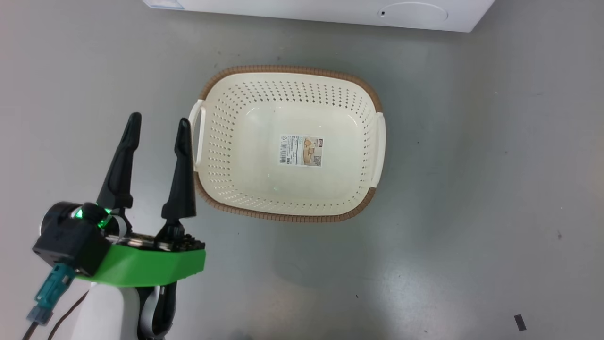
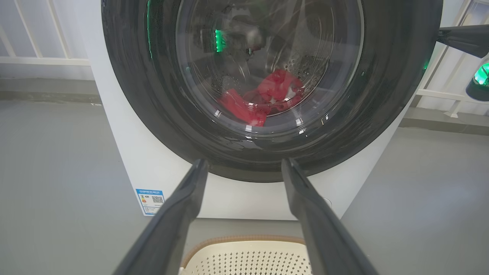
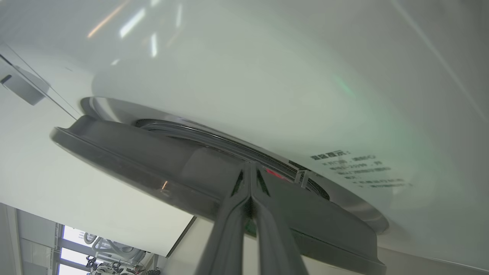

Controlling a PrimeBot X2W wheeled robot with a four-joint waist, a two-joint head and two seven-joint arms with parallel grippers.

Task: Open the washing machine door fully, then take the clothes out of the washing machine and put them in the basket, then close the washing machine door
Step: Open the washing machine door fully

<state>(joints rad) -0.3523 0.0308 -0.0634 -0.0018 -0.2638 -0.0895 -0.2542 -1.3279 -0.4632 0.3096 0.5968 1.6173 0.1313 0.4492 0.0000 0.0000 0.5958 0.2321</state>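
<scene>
Door [image 2: 153, 95] looks barely cracked, not swung wide | clothes [image 2: 267, 95] red, in drum behind glass | basket [image 1: 283, 71] empty on floor near washing machine [image 2: 126, 152] | right gripper [image 3: 250, 165] pinched together at door edge | left gripper [image 1: 159, 119] spread, bare, left of basket

The head camera looks steeply down in front of the white boxy front-loading washing machine [image 1: 330, 12], whose lower front edge lies at the top of that view. The left wrist camera, low and near, squarely faces the machine's round glossy black-rimmed glass door [image 2: 382, 95]. Both views share the cream perforated plastic basket with brown rim [image 1: 292, 70] in front of the machine. The right wrist camera, very close, sights along the machine's front at the door edge-on.
</scene>
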